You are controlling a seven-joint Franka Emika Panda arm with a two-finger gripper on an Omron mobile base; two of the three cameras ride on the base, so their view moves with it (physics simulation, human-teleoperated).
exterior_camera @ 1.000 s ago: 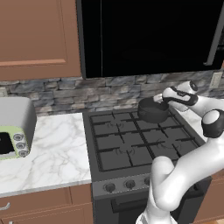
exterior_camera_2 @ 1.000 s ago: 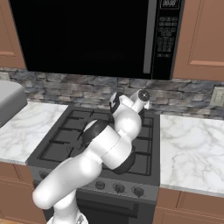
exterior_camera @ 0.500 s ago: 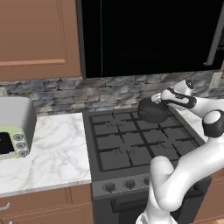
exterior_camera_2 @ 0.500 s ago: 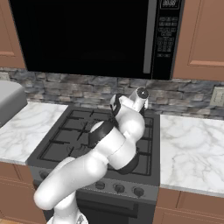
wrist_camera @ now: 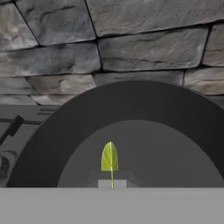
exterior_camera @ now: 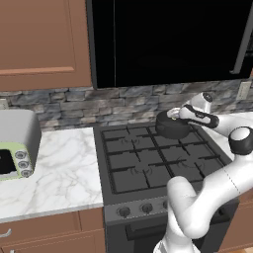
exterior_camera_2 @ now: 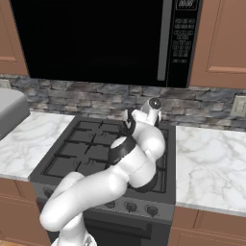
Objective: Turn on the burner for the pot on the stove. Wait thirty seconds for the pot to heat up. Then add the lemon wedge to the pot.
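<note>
A: Where is the pot (exterior_camera: 170, 126)?
B: Rear right of the stove (exterior_camera: 148, 163). My tool (exterior_camera: 174, 113) hangs above it, pinched on the lemon wedge (wrist_camera: 109, 158); pot interior looks bare.

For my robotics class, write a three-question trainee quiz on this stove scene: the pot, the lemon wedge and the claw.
1. True or false: the pot sits on the stove's front left burner.
2. What does the claw hold? A) the lemon wedge B) a knob C) nothing
3. Fill in: in the hand view the lemon wedge hangs over the open ____.

Key
1. False: it stands at the back right, by the stone wall.
2. A: the claw is shut on the wedge.
3. Pot: its dark inside lies behind the wedge.
</note>
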